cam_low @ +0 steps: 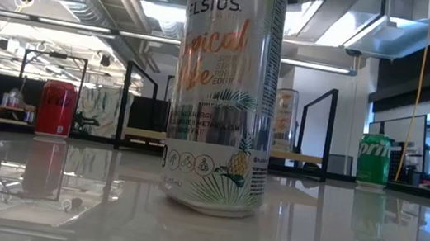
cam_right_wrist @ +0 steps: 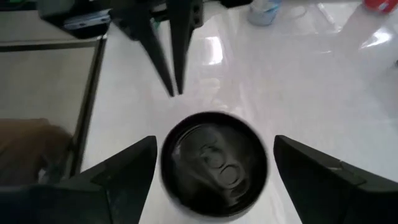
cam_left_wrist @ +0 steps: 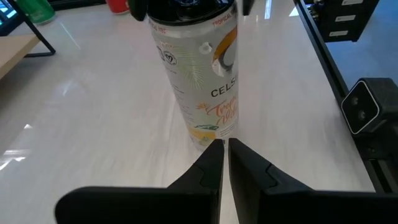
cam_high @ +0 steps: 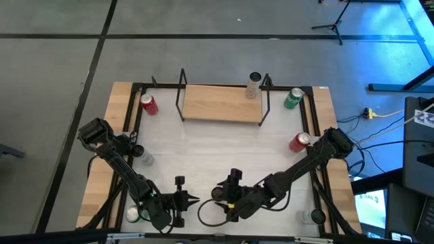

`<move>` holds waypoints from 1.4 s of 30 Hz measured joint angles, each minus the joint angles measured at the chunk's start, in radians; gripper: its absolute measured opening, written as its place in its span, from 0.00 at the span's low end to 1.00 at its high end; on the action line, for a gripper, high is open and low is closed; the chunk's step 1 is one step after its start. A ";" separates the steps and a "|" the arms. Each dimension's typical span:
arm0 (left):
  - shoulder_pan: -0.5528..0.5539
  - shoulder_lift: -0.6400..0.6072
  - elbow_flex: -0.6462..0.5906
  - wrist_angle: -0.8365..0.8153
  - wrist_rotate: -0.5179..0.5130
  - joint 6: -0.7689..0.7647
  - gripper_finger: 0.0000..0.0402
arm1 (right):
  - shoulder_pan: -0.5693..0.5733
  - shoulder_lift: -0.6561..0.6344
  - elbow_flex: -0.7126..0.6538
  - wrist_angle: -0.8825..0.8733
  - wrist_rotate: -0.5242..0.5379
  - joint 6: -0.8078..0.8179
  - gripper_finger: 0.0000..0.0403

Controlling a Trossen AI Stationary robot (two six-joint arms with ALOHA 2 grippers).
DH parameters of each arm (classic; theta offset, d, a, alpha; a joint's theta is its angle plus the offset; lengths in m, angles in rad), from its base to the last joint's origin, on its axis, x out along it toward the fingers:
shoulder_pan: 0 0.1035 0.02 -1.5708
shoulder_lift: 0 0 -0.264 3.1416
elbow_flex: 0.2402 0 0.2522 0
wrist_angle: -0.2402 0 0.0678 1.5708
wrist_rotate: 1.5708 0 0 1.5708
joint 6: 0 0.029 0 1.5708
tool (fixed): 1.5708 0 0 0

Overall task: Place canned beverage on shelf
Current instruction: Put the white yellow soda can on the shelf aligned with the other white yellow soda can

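A tall white Celsius can (cam_low: pixel 222 96) stands upright on its base on the white tabletop, near the front middle. It also shows in the left wrist view (cam_left_wrist: pixel 199 81), and its dark top shows in the right wrist view (cam_right_wrist: pixel 214 165). My right gripper (cam_right_wrist: pixel 214 144) is open above it, slanting down to the left, with one finger on either side of the can's top and a small gap on each side. My left gripper (cam_left_wrist: pixel 224 149) is shut and empty, slanting down toward the can from the table's left, just short of it. The light-wood shelf (cam_high: pixel 220 102) stands at the far middle with a silver can (cam_high: pixel 253 85) on its right end.
A red can (cam_high: pixel 148 104) stands left of the shelf and a green can (cam_high: pixel 293 98) right of it. Another red can (cam_high: pixel 299 141) stands beside my right arm. A clear can (cam_high: pixel 144 157) and a green one (cam_high: pixel 132 215) stand by my left arm. A black frame (cam_high: pixel 315 122) rims the table.
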 joint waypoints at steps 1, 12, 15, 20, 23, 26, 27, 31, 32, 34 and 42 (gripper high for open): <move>0.000 0.000 0.000 0.000 0.000 0.000 0.04 | -0.001 0.009 0.000 0.008 -0.003 0.006 0.80; 0.003 0.000 0.000 0.003 0.001 0.000 0.04 | 0.000 0.031 -0.002 0.007 0.020 0.017 0.80; 0.003 0.000 0.000 0.002 0.001 0.001 0.04 | 0.000 0.031 -0.002 0.007 0.022 0.016 0.77; 0.003 0.000 0.000 0.002 0.003 0.000 0.04 | 0.000 0.031 -0.002 0.008 0.021 -0.004 0.60; 0.003 0.000 0.000 0.002 0.003 0.000 0.04 | 0.000 0.030 -0.002 0.008 0.021 -0.013 0.60; 0.003 0.000 0.000 0.002 0.003 0.000 0.04 | 0.000 0.027 -0.002 0.005 0.021 -0.034 0.60; 0.003 0.000 0.000 0.002 0.003 0.000 0.04 | 0.000 0.022 -0.002 -0.003 0.021 -0.037 0.60; 0.003 0.000 0.000 0.002 0.003 0.000 0.04 | 0.000 -0.012 -0.004 -0.037 0.017 -0.039 0.60; 0.003 0.000 0.000 0.003 0.003 0.000 0.04 | 0.000 -0.028 -0.004 -0.050 0.027 -0.038 0.60; 0.001 0.000 0.000 0.003 0.003 -0.001 0.04 | 0.001 -0.067 -0.004 -0.095 0.051 -0.038 0.60; 0.001 0.000 0.000 0.005 0.011 -0.001 0.04 | 0.000 -0.213 -0.003 -0.294 0.183 -0.011 0.60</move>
